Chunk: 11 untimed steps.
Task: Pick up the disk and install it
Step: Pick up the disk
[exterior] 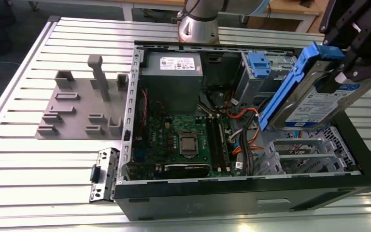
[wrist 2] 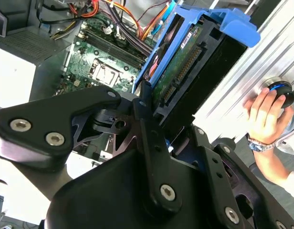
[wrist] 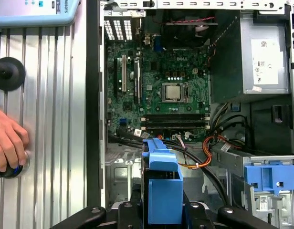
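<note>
The tool (exterior: 339, 77) was clamped on the disk (exterior: 311, 104). In the second wrist view its black fingers (wrist 2: 148, 124) pressed against the edge of the blue carrier. The disk hung in the air, steeply tilted with its labelled face showing. It was above the open computer case (exterior: 237, 195), at the case's end on the exterior view's right, and it touched nothing but the tool. Below it, inside the case, lay the green circuit board (exterior: 185, 140) with orange cables (exterior: 247, 118) beside it. A grey power supply box (exterior: 172, 79) sat at the far end of the case. Next to it, 1 blue bracket (exterior: 258, 63) was fixed on the metal drive cage (exterior: 253, 89). The case stood on a slatted metal table (exterior: 24, 164), with a grey plate (exterior: 76, 108) of upright pegs on the exterior view's left. In both wrist views a person's hand (wrist 2: 264, 114) rested on a dark round knob (wrist 2: 283, 93) on the table beside the case.
</note>
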Each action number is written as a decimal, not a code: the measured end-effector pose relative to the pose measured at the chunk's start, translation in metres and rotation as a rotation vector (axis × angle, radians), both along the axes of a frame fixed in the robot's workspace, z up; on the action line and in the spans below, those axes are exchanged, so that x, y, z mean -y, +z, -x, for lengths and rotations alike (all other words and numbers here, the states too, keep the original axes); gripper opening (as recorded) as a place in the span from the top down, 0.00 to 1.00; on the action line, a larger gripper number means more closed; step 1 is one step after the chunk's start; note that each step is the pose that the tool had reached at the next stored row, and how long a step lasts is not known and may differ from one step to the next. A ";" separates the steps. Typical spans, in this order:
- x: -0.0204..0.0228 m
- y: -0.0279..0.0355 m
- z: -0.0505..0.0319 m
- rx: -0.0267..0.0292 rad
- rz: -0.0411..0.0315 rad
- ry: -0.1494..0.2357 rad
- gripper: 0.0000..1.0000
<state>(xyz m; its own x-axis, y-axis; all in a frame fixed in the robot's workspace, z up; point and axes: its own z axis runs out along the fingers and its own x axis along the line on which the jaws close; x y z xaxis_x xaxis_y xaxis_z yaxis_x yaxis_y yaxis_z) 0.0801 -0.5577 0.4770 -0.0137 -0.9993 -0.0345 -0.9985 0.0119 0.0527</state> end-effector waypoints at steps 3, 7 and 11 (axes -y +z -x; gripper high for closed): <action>0.0132 -0.0015 -0.0033 0.0000 -0.0137 0.000 0.64; 0.0216 -0.0032 -0.0071 0.0000 -0.0253 0.000 0.64; 0.0256 -0.0055 -0.0125 -0.0001 -0.0434 0.000 0.64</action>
<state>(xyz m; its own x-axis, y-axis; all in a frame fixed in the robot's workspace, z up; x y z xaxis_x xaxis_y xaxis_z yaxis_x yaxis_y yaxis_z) 0.0926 -0.5833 0.4715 -0.0137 -0.9969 -0.0778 -0.9985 0.0096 0.0533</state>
